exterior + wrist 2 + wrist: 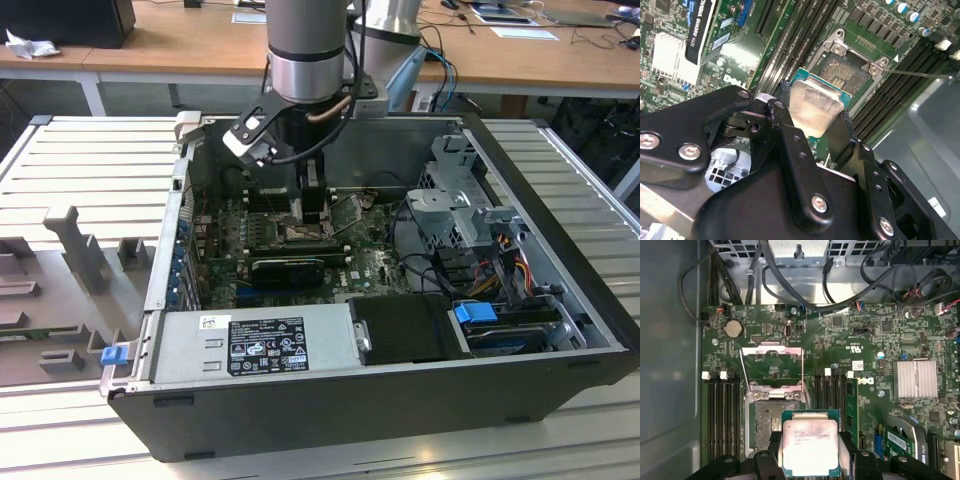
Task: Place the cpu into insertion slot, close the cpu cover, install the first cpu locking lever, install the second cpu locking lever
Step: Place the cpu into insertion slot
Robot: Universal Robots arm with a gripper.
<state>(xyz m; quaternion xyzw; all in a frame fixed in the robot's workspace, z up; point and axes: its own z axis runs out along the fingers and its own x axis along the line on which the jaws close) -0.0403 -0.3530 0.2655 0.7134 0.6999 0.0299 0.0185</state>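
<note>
Where the cpu sits: I see the cpu (810, 446) held off the board, its pale metal top facing the camera in both wrist views (812, 107).
Gripper: my gripper (810, 459) is pinching the cpu by two opposite edges, one black finger on each side; in the second wrist view (815, 119) the chip sticks out past the fingertips.
Insertion slot: the insertion slot (771, 425) lies uncovered, dark in the centre. In the first wrist view the cpu overlaps only one side of it and is not squared over it. In the second wrist view the slot (852, 72) lies just beyond the chip's far edge.
Cpu cover: the cpu cover (772, 346) is swung open at the slot's far end, with green board showing through its window.
Memory slots: long black memory slots (722, 415) flank the socket on both sides.
Case: in the exterior view the arm reaches down into the open computer case (400, 400), with the gripper (310, 215) low over the board.
</note>
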